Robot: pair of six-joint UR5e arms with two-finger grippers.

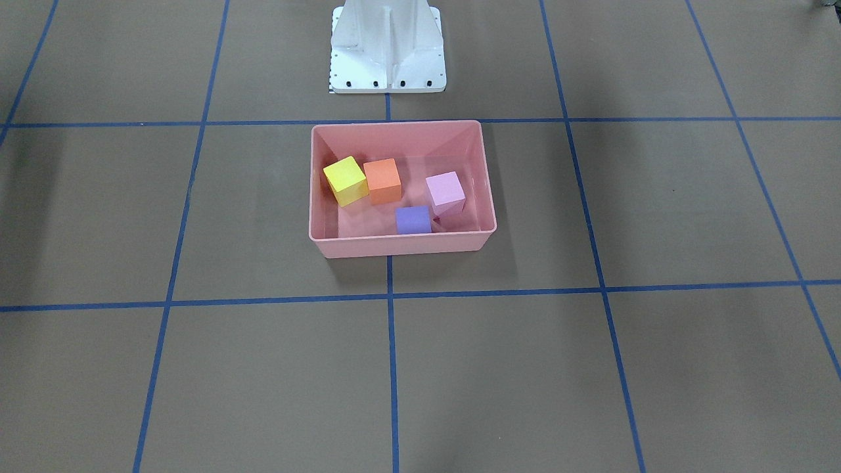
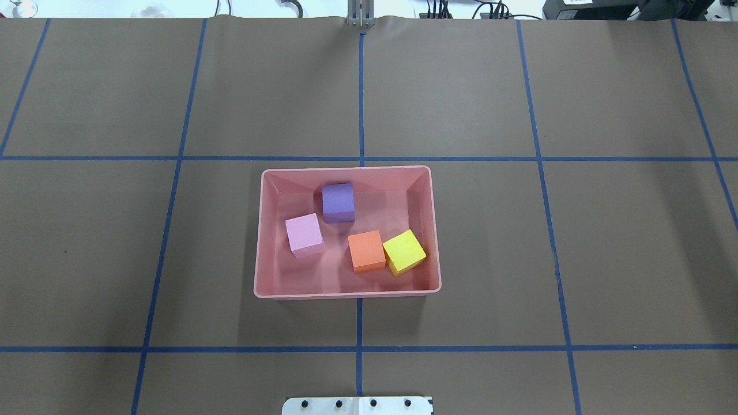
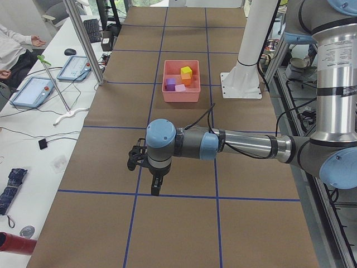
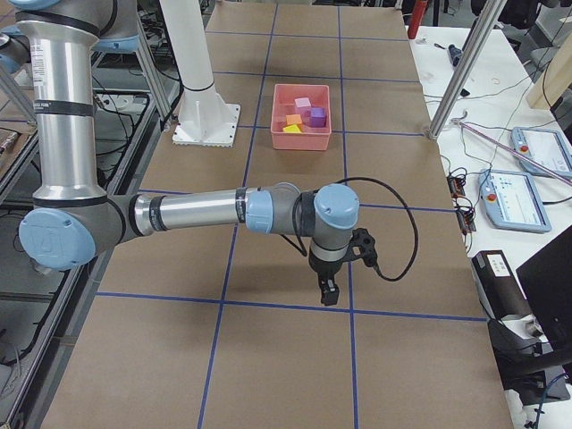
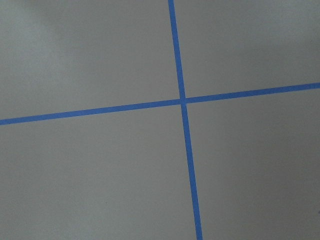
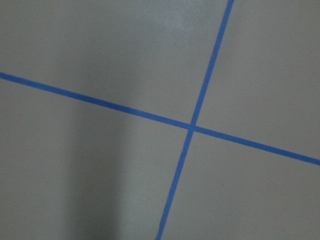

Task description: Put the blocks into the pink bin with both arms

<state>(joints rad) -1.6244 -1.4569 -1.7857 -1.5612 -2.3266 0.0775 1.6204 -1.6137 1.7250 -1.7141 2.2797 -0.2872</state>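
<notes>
- Hanging fingers-down over the table (image 2: 115, 259), well apart from the bin (image 1: 401, 247): left gripper (image 3: 157, 187), nothing seen in its grasp. Cannot tell how far apart the fingers stand, since seen only from the side, small and dark.
- Likewise hanging fingers-down and well apart from the bin: right gripper (image 4: 329, 293), nothing seen in its grasp. Cannot tell the finger gap either.
- Showing no fingers in either wrist view, only brown paper and crossing blue tape (image 5: 182, 100).
- Stretching level above the table: left arm (image 3: 245, 145) and right arm (image 4: 188, 214), both missing from the overhead and front views, upper links cut off at the side views' edges.
- Sitting mid-table before the pedestal (image 1: 387, 59), itself cut off at the top: the bin, holding all four blocks.
- Lying askew against one end wall: yellow block (image 1: 345, 179), touching the orange block (image 1: 382, 179).
- Standing nearer the other end: pink block (image 1: 445, 189) just beside the purple block (image 1: 412, 219); cannot tell whether touching. Purple's lower part hidden behind the bin wall in the front view.
</notes>
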